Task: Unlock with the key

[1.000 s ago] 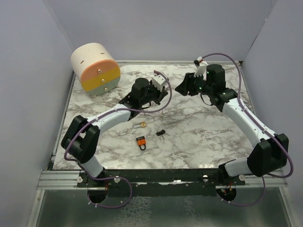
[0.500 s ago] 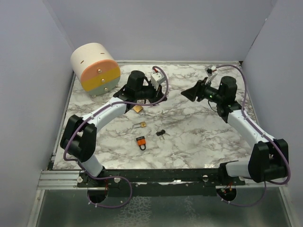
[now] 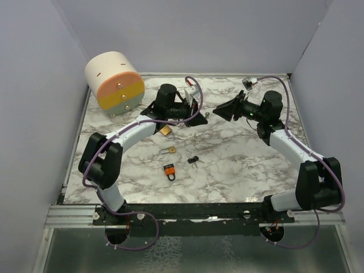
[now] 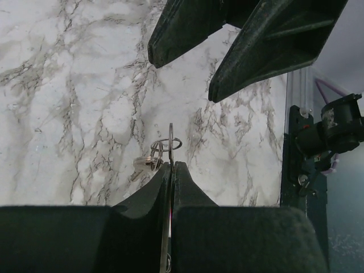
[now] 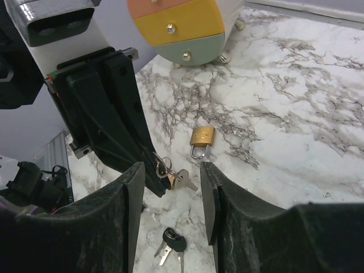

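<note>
Left gripper's (image 4: 172, 169) closed jaws pinch the key ring (image 4: 165, 149), right gripper's (image 3: 220, 111) jaws gape empty before it; brass padlock (image 5: 202, 138) lies untouched on the counter (image 3: 256, 165), not yet unlocked.

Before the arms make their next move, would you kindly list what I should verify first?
1. Left gripper shut on the key ring: ok.
2. Right gripper jaws open and facing the key ring: ok.
3. Key inserted in the brass padlock: not ok; the padlock lies apart from both grippers.
4. Which key on the ring fits that padlock: cannot tell.
5. Black-headed keys and orange padlock lie away from both grippers: ok.
</note>
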